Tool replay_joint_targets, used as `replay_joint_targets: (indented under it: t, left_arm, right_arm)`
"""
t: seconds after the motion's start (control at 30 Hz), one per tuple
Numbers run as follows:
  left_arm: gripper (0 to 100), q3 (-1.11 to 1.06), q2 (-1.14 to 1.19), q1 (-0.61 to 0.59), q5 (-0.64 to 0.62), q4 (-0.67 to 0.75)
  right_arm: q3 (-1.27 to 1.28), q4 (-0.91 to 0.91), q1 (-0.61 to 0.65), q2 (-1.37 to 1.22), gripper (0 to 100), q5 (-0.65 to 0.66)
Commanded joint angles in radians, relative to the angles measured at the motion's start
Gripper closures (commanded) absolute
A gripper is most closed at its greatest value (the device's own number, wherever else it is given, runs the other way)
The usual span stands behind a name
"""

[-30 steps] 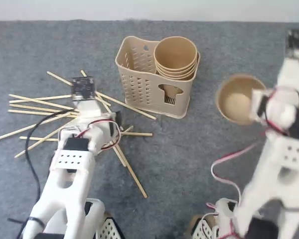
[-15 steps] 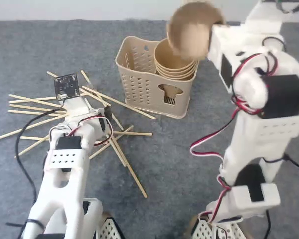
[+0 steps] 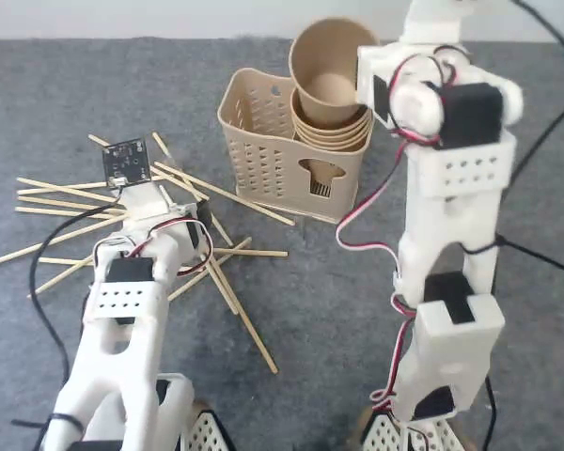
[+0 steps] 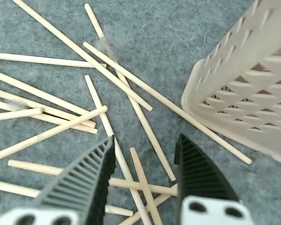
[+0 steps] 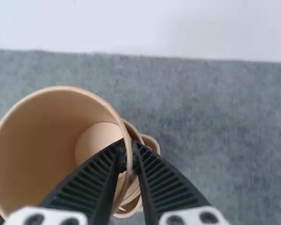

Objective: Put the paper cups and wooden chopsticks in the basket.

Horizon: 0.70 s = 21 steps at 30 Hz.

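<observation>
The right end effector (image 5: 127, 152) pinches the rim of a paper cup (image 5: 42, 140), held over the stacked cups (image 3: 334, 132) in the basket (image 3: 263, 150); the left end effector (image 4: 145, 140) hangs spread above scattered chopsticks (image 4: 131, 77) on the tabletop (image 3: 310, 301).

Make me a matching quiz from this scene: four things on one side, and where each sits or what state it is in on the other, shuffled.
Things
1. left tool
2. right tool
3. wooden chopsticks
4. stacked paper cups

States
A. nested in the basket
B. open, above the chopsticks
C. scattered on the grey carpet
D. shut on the rim of a paper cup

Pairs: 1-B, 2-D, 3-C, 4-A
</observation>
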<state>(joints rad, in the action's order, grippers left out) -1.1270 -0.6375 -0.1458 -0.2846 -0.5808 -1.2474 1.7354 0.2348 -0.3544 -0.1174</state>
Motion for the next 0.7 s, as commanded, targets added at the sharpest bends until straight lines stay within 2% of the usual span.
replay_joint_targets:
  t: [0.0,0.1,0.23,0.37,0.47,0.57,0.67]
  left_arm:
    - [80,0.051,0.0,-0.008,-0.006,0.028]
    - [80,0.051,0.0,-0.008,-0.006,0.028]
    - [80,0.051,-0.011,-0.032,-0.008,0.021]
    - [80,0.09,-0.011,-0.124,-0.015,-0.003]
    - [80,0.122,-0.011,-0.163,-0.069,-0.054]
    - [80,0.168,-0.011,-0.247,-0.083,-0.121]
    - [80,0.209,-0.011,-0.364,-0.083,-0.209]
  right_arm:
    - [-0.037,0.022,-0.004,-0.021,99.1,-0.012]
    - [-0.037,0.054,0.008,-0.047,95.7,0.02]
    - [-0.021,0.067,0.064,-0.01,77.2,0.1]
    - [0.086,0.065,0.097,0.162,81.0,0.104]
    - [0.229,0.064,0.102,0.318,84.1,0.121]
    - [0.423,0.062,0.12,0.472,83.9,0.192]
    - [0.674,0.062,0.185,0.616,84.1,0.324]
